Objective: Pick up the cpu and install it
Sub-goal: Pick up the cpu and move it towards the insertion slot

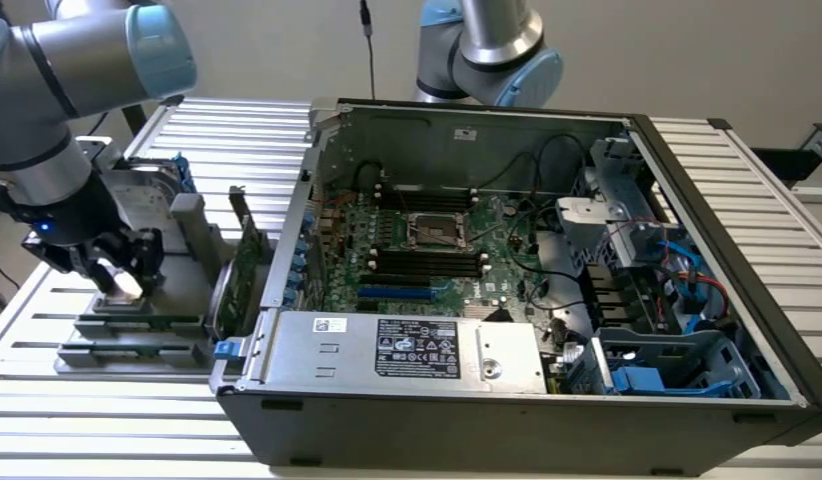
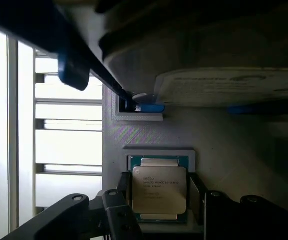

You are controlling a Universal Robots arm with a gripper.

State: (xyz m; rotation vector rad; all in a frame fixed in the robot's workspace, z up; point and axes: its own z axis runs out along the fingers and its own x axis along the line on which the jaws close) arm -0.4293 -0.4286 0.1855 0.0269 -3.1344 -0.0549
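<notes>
1. Grasp is the step in hand: my end effector [image 1: 115, 270] hangs low over the grey holder [image 2: 148, 132] on the tabletop [image 1: 64, 420], to the exterior view's left of the case [image 1: 518, 410].
2. The cpu [image 2: 158, 189] lies flat in the holder's square recess, silver top up. As far as I can judge it is not lifted.
3. The end effector is closed down to the chip's width. One pad [image 2: 125, 186] sits at one edge and its partner at the opposite edge. I read both as touching the green rim, so I count this as a grip on the cpu.
4. For a sound hold I want the pads on the board's edges and about halfway along each side, so the chip cannot pivot. The wrist view suggests that is roughly the case.
5. The squeeze should be light. The board is thin and, I judge, could flex or chip under a hard pinch, while too little force would let the smooth edge slip.
6. The wrist should be level. A tilted chip could catch on the recess wall.
7. The hard drive [image 2: 223, 85] stands close by in the same holder, and I would watch the clearance on that side.
8. The install is not done. The cpu is well apart from the case.
</notes>
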